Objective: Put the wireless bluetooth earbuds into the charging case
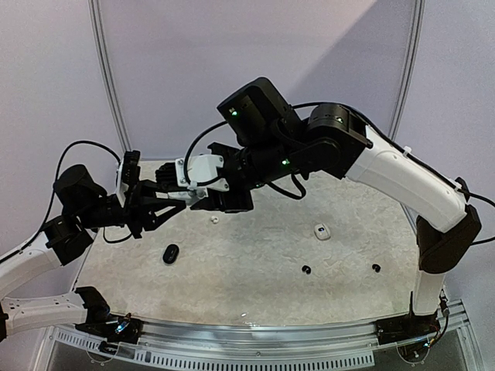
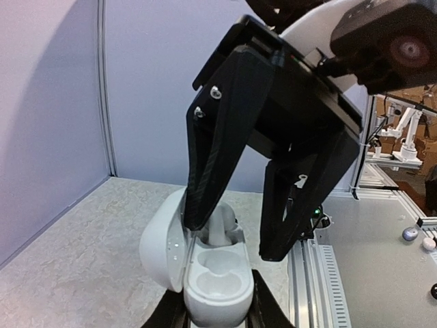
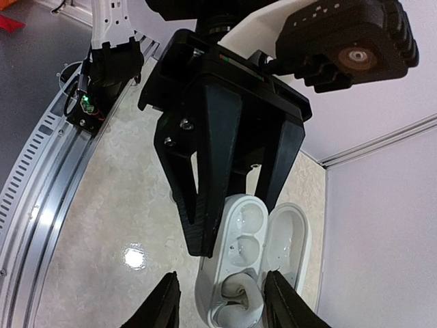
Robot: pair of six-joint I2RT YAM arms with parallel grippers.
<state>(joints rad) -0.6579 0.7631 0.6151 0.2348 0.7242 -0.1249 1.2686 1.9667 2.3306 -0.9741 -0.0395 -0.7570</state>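
Our left claw point(image 2: 217, 316) is clamped on the base of the open charging case point(image 2: 218, 283), held up off the desk point(image 1: 255, 251), with the lid swung to nine o'clock in its own view. One white earbud point(image 2: 220, 229) stands in the twelve o'clock well. The right claw point(image 3: 222, 287) straddles it, jaws apart. We judge it light, hard and slick: pinch across the stem. Whether it is fully seated, or a finger touches it, we cannot tell.
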